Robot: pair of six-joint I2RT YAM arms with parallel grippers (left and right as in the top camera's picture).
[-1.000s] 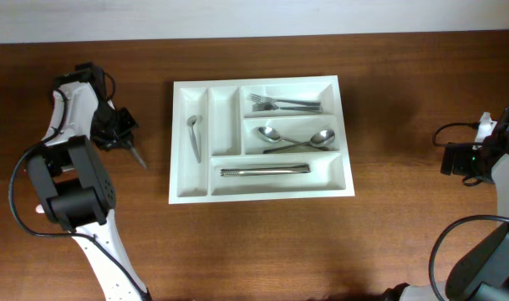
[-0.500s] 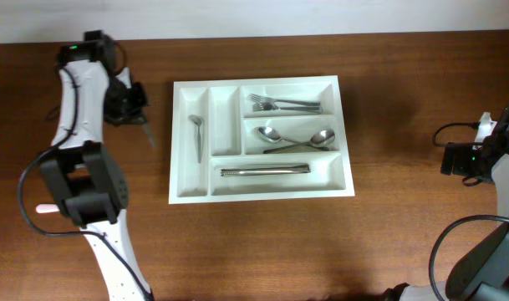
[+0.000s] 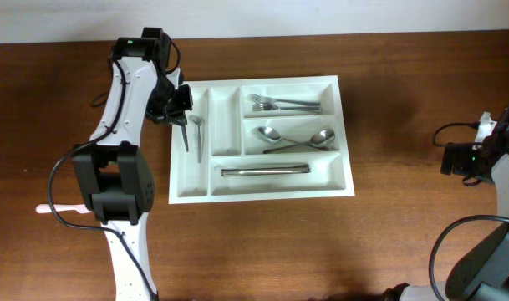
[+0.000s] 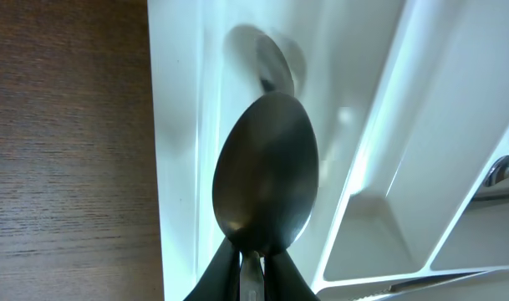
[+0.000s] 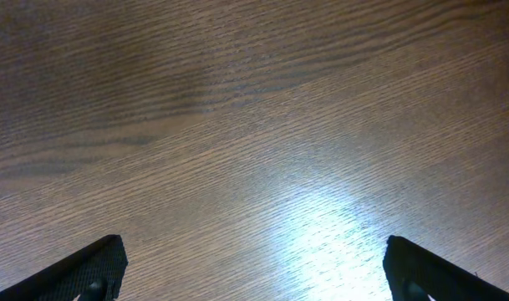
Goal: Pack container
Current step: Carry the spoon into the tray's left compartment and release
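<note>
The container point(image 3: 262, 191) is a white five-compartment tray in the middle of the table. My left gripper point(image 3: 172, 104) hangs over its upper left corner, shut on the handle of a metal spoon point(image 3: 185, 134). In the left wrist view the spoon point(image 4: 267, 180) points away from my left gripper point(image 4: 252, 272), bowl over the leftmost narrow compartment by the container wall point(image 4: 179, 125). Another spoon point(image 3: 196, 134) lies in that compartment, blurred in the left wrist view point(image 4: 271, 58). My right gripper point(image 5: 254, 267) is open over bare wood at the table's right edge point(image 3: 480, 159).
Forks point(image 3: 283, 104) lie in the top long compartment, two spoons point(image 3: 296, 138) in the middle one, a knife point(image 3: 264, 170) in the bottom one. A small pink object point(image 3: 53, 209) lies on the table beside the left arm's base.
My left arm has swung right and towards the back, from the bare table left of the container to over its left compartment, carrying the spoon. The right arm has not moved.
</note>
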